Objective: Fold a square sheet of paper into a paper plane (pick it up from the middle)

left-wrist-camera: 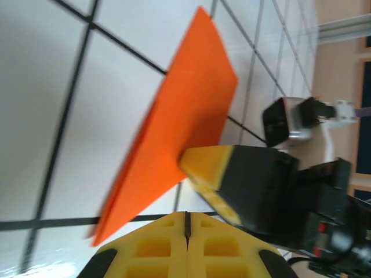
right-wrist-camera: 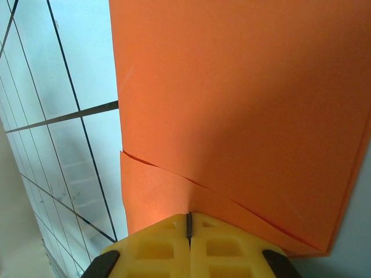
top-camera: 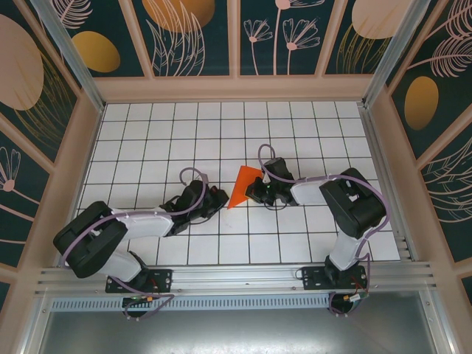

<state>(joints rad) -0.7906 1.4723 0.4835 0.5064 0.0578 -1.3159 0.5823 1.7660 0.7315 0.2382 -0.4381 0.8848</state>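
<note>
On my overhead feed, the left gripper (top-camera: 220, 198) sits pressed shut and empty, while at its 3 o'clock the right gripper (top-camera: 255, 193) presses down on the folded orange sheet of paper (top-camera: 243, 187), which lies flat on the tiled table (top-camera: 147, 125).
</note>
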